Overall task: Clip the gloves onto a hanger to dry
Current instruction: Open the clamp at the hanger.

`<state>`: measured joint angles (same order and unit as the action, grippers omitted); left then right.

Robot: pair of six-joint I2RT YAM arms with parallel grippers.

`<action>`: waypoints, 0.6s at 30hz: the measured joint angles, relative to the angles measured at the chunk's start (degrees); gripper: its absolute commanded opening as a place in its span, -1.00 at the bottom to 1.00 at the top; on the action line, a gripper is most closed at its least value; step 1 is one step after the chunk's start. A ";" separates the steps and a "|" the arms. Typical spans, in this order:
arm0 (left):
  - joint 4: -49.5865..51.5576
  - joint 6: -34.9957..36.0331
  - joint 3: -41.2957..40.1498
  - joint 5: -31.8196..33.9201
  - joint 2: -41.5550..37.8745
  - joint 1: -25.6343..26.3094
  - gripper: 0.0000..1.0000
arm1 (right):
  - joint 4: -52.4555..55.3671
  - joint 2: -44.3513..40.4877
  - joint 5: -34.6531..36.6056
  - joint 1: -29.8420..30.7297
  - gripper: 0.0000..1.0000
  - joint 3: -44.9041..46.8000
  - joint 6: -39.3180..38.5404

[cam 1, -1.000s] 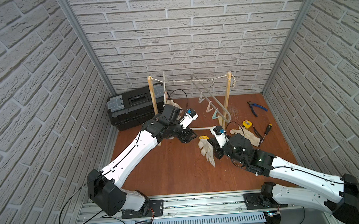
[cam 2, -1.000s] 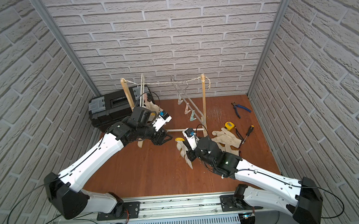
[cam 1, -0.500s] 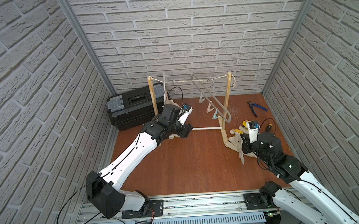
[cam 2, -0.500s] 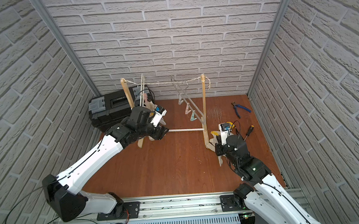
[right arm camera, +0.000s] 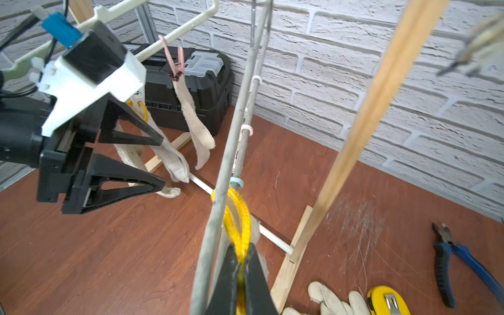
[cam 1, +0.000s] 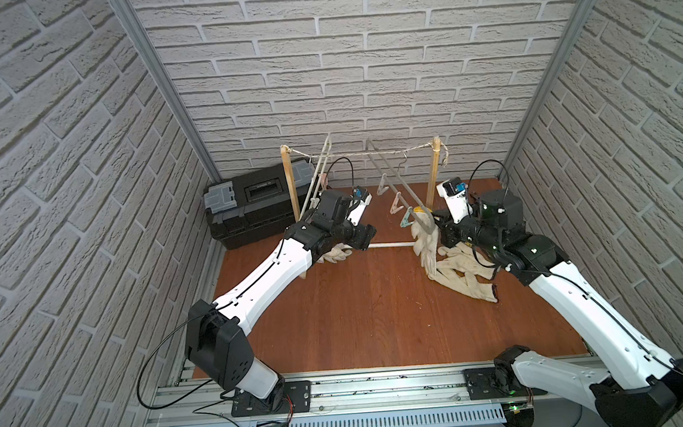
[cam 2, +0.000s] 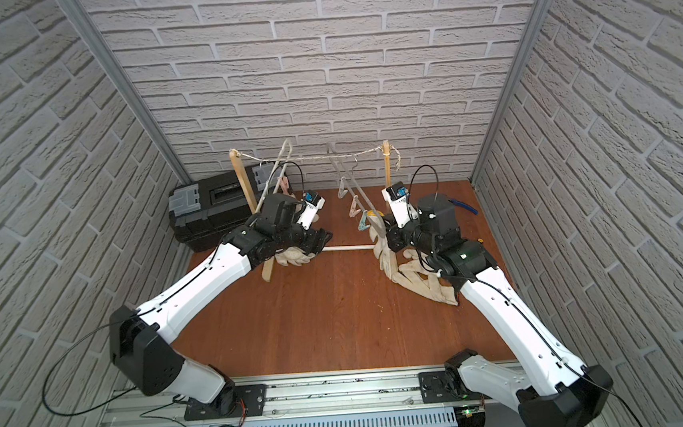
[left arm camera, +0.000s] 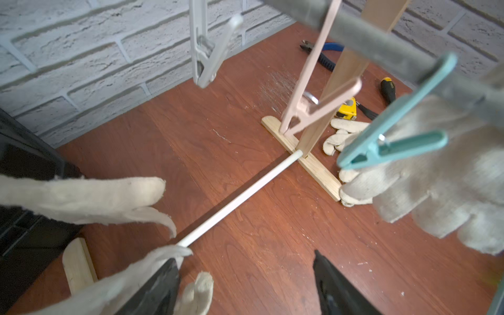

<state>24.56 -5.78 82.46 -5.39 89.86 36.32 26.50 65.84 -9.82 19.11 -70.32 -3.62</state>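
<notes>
My right gripper is shut on the yellow cuff of an off-white glove. It holds the glove up against the grey hanger, beside a teal clip. That glove hangs down behind the clip. More gloves lie on the floor below the right arm. My left gripper is open and holds nothing. It sits beside gloves that hang from the white hanger on a pink clip.
The hangers hang from a string between two wooden posts joined by a white rod. A black toolbox stands at the back left. Blue pliers, a yellow tape measure and a screwdriver lie at the right.
My right arm has carried its glove from the middle of the floor to the right and up to the grey hanger. My left gripper has opened wider and moved a little farther forward, away from my base.
</notes>
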 measured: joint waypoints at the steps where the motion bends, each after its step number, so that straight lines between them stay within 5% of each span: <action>1: -0.48 0.59 1.07 0.04 0.66 -0.15 0.59 | 0.22 0.90 -0.50 0.00 -0.93 -0.68 -0.33; 8: -2.14 6.05 10.32 0.20 6.36 -2.51 0.59 | 4.20 6.12 1.25 -0.02 -0.92 -4.72 -0.79; 18: 0.85 9.22 16.48 -0.33 13.07 -3.26 0.58 | 2.01 10.78 6.10 -0.13 -0.95 -5.60 9.22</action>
<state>25.41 3.44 98.94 -5.72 102.94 33.06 28.51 76.62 -3.73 18.98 -75.92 5.61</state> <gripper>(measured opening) 0.791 0.065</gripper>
